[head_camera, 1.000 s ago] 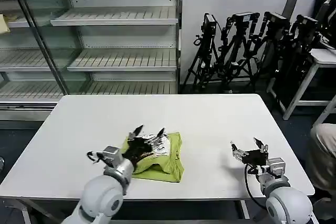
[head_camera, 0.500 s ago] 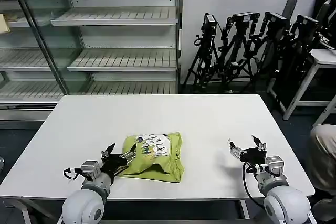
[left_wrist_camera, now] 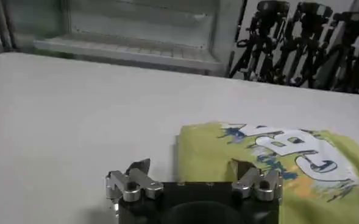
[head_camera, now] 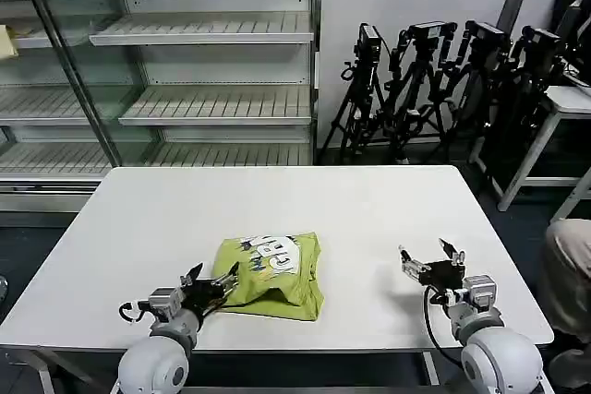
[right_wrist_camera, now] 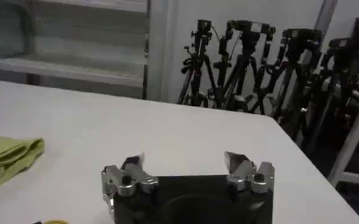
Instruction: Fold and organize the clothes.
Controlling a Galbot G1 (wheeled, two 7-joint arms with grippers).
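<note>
The clothes [head_camera: 272, 274] lie folded into a compact lime bundle on the white table [head_camera: 295, 209], a white and blue print facing up. In the left wrist view the clothes [left_wrist_camera: 277, 158] fill the area just ahead. My left gripper [head_camera: 211, 278] rests open at the bundle's near left edge, one finger over the fabric [left_wrist_camera: 190, 168] and nothing held. My right gripper [head_camera: 428, 256] sits open over bare table to the right, well apart from the bundle. A corner of the clothes [right_wrist_camera: 8, 157] shows in the right wrist view, with the right gripper [right_wrist_camera: 185, 163] open.
Empty metal shelves [head_camera: 203, 71] stand behind the table. Black tripods [head_camera: 434, 80] lean against the wall at back right. A second white table [head_camera: 568, 103] stands far right, and a person's leg [head_camera: 568, 274] shows at the right edge.
My left gripper has pulled back off the top of the bundle toward the table's front edge, then crept slightly right. The folded bundle stays put. The right gripper barely moved.
</note>
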